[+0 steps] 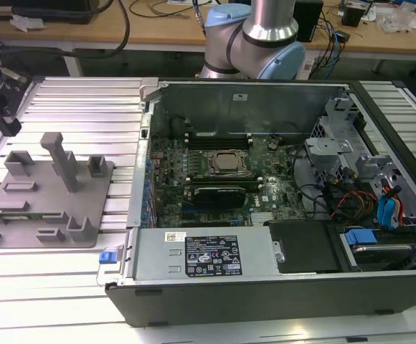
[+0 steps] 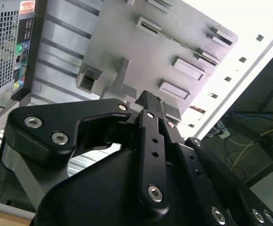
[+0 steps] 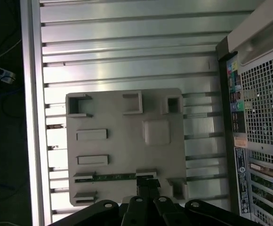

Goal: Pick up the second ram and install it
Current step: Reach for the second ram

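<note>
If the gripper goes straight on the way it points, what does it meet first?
Likely the tray, around its middle, near the tall post; the gripper points there, but depth is unclear.

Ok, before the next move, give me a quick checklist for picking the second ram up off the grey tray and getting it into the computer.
1. Is the second ram on the grey tray: ok, it lies in a slot there.
2. Is the hand over the tray: ok, it is around the middle of it, away from the ram.
3. Is the hand touching the ram: cannot tell.
4. Is the computer case open: ok, the motherboard is exposed.
5. Is a slot free on the motherboard: cannot tell.
</note>
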`<action>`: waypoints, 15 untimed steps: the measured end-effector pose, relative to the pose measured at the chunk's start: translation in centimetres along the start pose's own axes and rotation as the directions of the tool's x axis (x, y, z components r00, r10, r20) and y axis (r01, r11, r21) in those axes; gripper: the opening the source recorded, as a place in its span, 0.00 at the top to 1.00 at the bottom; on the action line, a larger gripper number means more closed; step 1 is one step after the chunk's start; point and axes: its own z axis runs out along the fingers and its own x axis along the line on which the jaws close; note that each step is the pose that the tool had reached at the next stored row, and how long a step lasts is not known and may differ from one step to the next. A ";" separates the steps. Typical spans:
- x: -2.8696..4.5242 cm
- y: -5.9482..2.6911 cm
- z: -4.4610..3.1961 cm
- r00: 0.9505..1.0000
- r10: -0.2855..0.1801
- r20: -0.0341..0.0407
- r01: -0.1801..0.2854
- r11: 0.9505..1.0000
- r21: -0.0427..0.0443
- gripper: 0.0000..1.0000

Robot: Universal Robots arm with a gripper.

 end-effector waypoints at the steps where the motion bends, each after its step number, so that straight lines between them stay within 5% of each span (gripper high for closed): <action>1: 0.09 -0.13 0.15 1.000 0.000 0.000 0.000 1.000 0.000 0.92; 15: 2.68 -1.83 3.67 1.000 0.000 0.000 0.000 1.000 0.000 0.92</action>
